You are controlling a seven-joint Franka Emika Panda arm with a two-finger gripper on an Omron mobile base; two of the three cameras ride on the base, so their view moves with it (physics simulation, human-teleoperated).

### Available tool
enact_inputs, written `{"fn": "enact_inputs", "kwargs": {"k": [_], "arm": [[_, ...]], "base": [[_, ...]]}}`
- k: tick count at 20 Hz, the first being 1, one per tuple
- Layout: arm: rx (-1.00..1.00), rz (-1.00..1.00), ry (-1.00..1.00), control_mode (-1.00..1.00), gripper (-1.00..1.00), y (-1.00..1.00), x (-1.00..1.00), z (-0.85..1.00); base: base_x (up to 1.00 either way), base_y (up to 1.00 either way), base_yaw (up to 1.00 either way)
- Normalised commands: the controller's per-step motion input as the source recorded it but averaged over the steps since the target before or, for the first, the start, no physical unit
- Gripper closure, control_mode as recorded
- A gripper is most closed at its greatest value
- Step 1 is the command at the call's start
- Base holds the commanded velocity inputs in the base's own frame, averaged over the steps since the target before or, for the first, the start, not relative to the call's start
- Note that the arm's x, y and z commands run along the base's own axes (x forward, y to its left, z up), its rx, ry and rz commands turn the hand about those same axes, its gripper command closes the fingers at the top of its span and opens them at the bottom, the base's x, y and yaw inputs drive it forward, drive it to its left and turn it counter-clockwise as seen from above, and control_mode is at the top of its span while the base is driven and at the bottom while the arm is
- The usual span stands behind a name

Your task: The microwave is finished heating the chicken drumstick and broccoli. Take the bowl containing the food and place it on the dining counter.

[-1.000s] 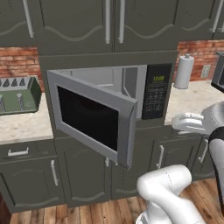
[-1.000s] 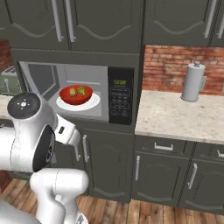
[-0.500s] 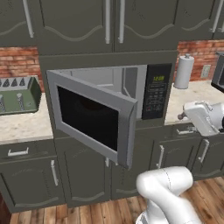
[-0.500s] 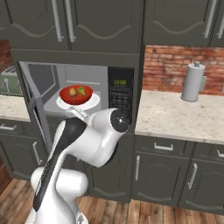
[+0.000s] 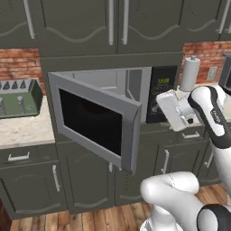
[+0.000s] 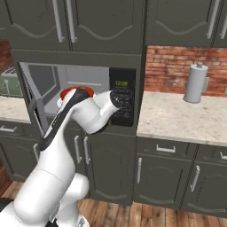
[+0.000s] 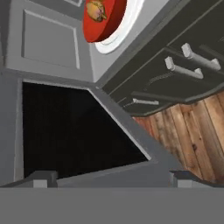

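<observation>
Claw [image 7: 109, 177] is spread wide, holding nothing. Bowl [image 7: 104, 19] sits on the turntable [image 7: 127, 30] inside the open microwave [image 5: 115, 113] — I'd level the wrist and come straight in past the door [image 5: 97, 121], then pinch the rim.

My fingertips [image 7: 43, 178] stand wide apart before the microwave door's [image 7: 78, 131] dark glass. Red bowl [image 7: 103, 22] on white turntable [image 7: 127, 30]; contents possibly drumstick.

We see the grey-framed microwave [image 5: 113, 113] built in under dark cabinets, its wide dark glass door swung open. Inside, the glossy red bowl [image 7: 103, 19] sits on the white round turntable [image 7: 124, 30], holding the golden-brown chicken drumstick [image 7: 96, 11]. We cannot make out the broccoli.
</observation>
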Motion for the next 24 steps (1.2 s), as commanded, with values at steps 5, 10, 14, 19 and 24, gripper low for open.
{"fn": "enact_inputs", "kwargs": {"k": [5, 10, 14, 19, 24], "arm": [[0.00, 0.16, 0.29, -1.00, -1.00, 0.99, 0.54, 0.11], [0.00, 0.26, 0.15, -1.00, -1.00, 1.00, -0.08, 0.01], [0.00, 0.27, -0.02, -1.00, -1.00, 1.00, -0.72, -0.01], [0.00, 0.07, -0.20, -1.00, -1.00, 1.00, -0.64, -0.15], [0.14, -0.09, -0.23, -1.00, -1.00, 1.00, 0.03, -0.11]], "base": [[0.00, 0.00, 0.00], [0.00, 0.00, 0.00], [0.00, 0.00, 0.00], [0.00, 0.00, 0.00], [0.00, 0.00, 0.00]]}}
